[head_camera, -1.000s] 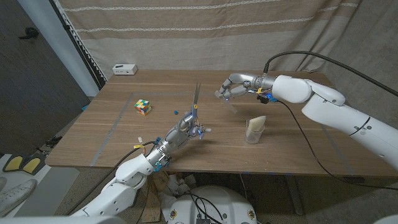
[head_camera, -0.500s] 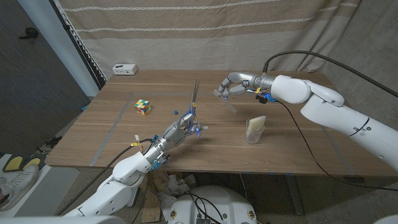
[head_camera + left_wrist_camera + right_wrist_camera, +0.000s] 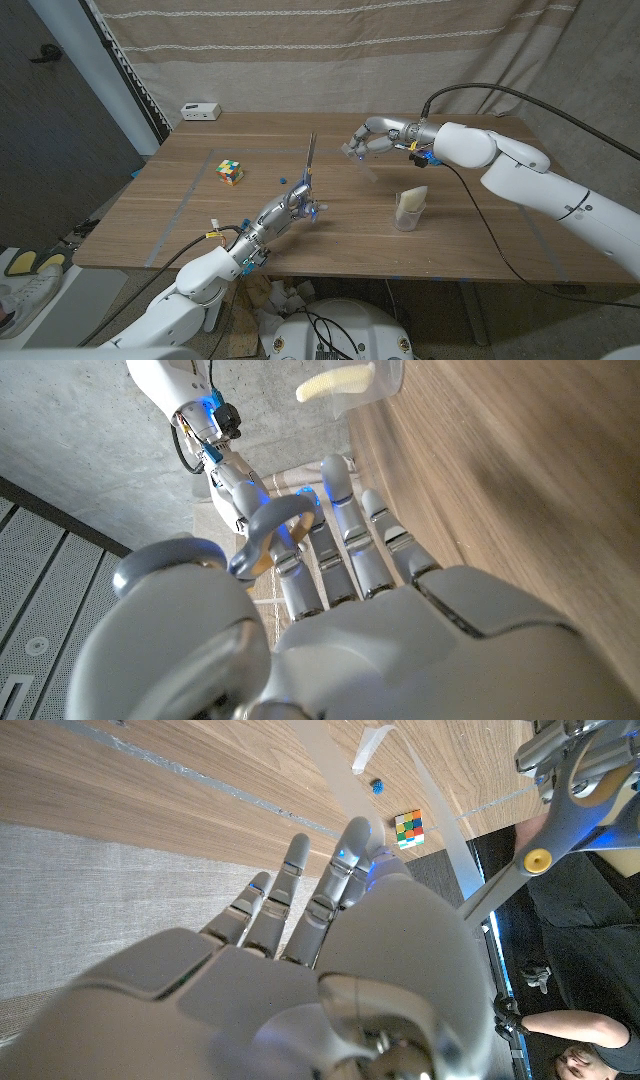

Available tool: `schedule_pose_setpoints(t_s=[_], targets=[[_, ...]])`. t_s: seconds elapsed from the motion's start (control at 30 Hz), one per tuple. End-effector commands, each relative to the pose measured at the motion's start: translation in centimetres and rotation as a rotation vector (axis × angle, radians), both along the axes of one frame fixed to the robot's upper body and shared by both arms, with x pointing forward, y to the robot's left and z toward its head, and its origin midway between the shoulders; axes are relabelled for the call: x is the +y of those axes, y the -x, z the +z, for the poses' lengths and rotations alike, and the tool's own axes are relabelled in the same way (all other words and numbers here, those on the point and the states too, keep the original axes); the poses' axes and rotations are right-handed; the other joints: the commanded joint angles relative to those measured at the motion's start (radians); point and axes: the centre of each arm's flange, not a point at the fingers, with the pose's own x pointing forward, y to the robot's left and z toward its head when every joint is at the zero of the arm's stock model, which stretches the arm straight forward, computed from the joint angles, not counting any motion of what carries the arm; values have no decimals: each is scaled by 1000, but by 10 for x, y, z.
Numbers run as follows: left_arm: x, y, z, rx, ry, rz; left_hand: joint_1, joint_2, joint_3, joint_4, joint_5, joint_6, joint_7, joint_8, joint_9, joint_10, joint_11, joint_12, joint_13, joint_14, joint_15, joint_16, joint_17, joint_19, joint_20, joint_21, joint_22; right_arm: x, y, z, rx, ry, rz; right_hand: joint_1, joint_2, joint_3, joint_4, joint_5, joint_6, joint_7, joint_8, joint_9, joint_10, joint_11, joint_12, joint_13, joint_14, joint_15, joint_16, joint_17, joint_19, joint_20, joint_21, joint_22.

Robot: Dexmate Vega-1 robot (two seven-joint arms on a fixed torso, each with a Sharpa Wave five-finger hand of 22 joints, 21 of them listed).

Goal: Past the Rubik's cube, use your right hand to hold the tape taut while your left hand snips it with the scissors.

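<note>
My left hand grips grey scissors by the handles, blades pointing up and away over the table's middle. The handle loop sits around its fingers. My right hand hovers above the far middle of the table and pinches a strip of clear tape that hangs down toward the table. The same tape runs out past its fingers, with the scissors off to one side, apart from it. The Rubik's cube lies to the left of the scissors.
A clear holder with a cream roll stands right of centre. A small blue bit lies near the cube. A white box sits at the back left. A person shows beyond the table edge.
My left arm has drawn back to the left, taking the scissors slightly left with it. The right hand holds almost still with the tape.
</note>
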Motion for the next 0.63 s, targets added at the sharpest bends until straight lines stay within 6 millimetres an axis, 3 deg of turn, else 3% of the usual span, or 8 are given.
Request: schedule_pose_setpoints(t_s=[0.03,0.63], targets=[[9,6,-1,-2,-24,48,18,3,-9,2,7,8,-2,8,0,126,-113,503,113,8,-129,2,2,5,3,-2,3,6,3,-4,-1,-9,-3,13,-2,4,2,2,8,3,-2,2,15,-1,7,1,4,-174,9,2,2,1,6,5],[17,8,1,-9,-44,59,29,10,-33,8,15,5,-3,10,1,135,-111,501,113,13,-128,2,6,5,3,-3,6,8,4,-6,-7,-24,-17,13,-2,3,1,1,14,2,-2,1,17,-1,9,-2,6,-174,9,4,3,2,7,4]])
